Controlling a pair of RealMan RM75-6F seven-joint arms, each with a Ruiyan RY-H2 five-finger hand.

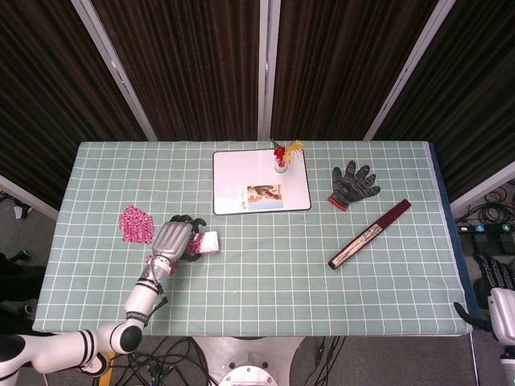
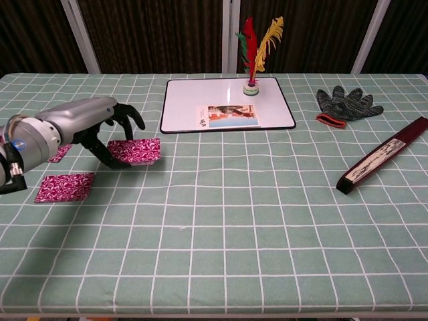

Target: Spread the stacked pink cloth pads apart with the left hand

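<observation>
Chest view shows the left hand (image 2: 110, 127) pinching one pink pad (image 2: 136, 150) just above the table (image 2: 234, 221), another pad (image 2: 65, 186) lying apart, so spreading seems mostly done, release remaining.

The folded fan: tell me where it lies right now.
The folded fan lies diagonally on the table's right side in the head view, just below the gray glove, apart from it.

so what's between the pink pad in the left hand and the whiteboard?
Nothing: in the chest view only bare checked tablecloth separates the held pad in the left hand from the whiteboard.
</observation>
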